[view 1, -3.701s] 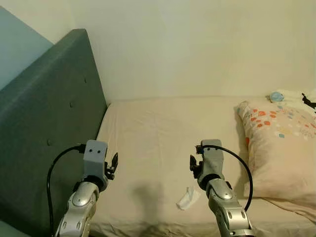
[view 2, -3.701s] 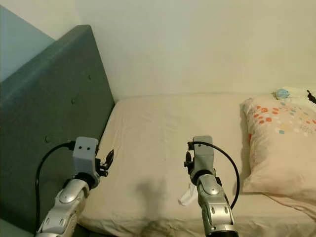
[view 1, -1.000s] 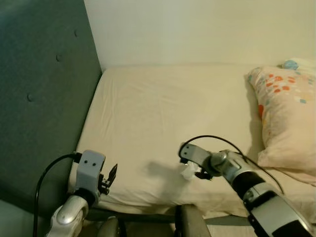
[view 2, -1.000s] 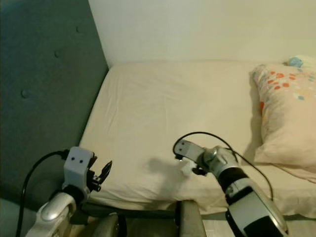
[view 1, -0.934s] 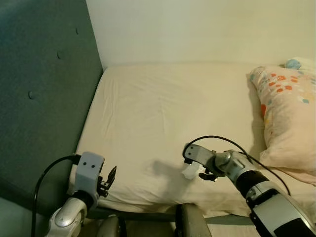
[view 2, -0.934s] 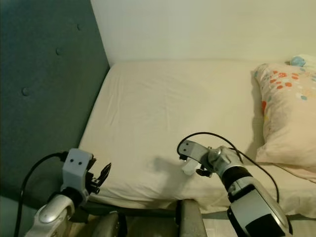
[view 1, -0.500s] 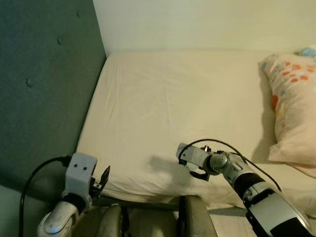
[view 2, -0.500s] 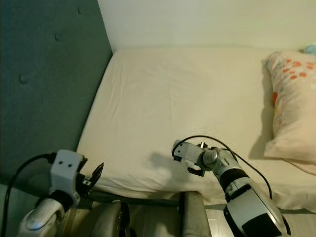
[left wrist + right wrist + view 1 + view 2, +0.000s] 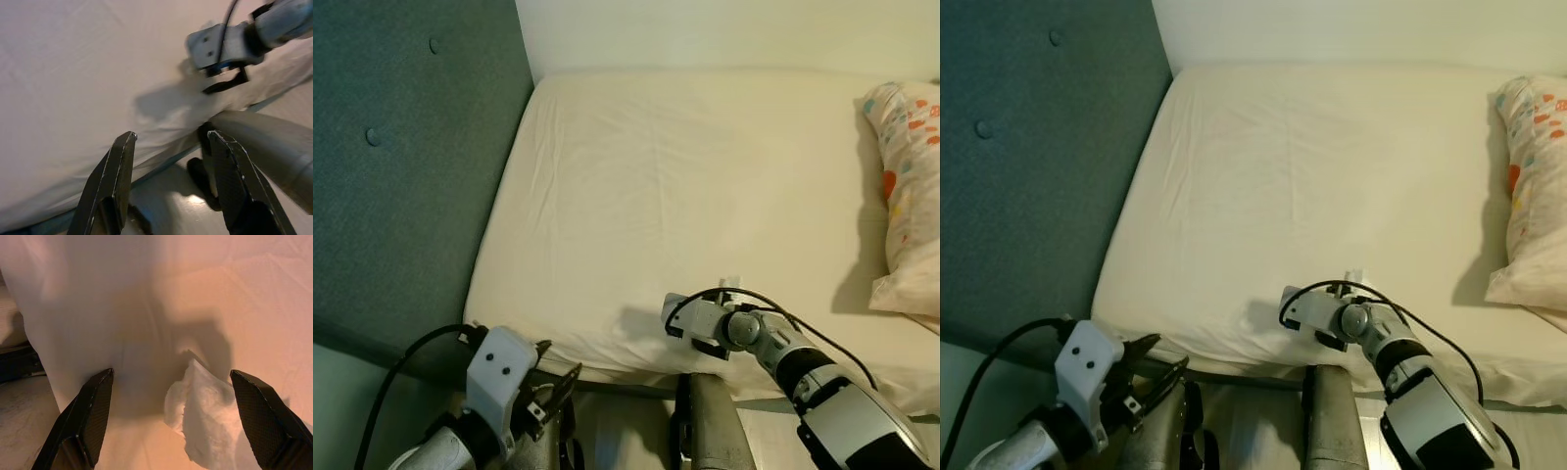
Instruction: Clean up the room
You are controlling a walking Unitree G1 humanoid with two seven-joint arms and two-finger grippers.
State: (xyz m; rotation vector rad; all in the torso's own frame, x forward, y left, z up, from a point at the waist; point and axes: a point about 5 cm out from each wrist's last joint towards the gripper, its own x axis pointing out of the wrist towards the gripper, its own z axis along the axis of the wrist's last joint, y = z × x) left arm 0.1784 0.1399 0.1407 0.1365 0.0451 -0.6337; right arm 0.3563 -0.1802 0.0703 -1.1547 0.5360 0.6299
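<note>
Silver-armed robot showing grey wrist housings and black fingers

Each silver arm (image 9: 832, 401) is wearing a boxy grey wrist block (image 9: 497, 370) dotted with two dark screws; a black cable (image 9: 391, 377) is looping behind it, and long black fingers (image 9: 113, 182) are tapering to points.

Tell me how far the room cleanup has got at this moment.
Nothing looks finished yet: the crumpled white tissue lies on the bed sheet near its front edge. In hand: the right hand is open around it, fingers either side, not closed. Left: grasp, lift and dispose. The left hand hangs open above the mattress edge.
</note>
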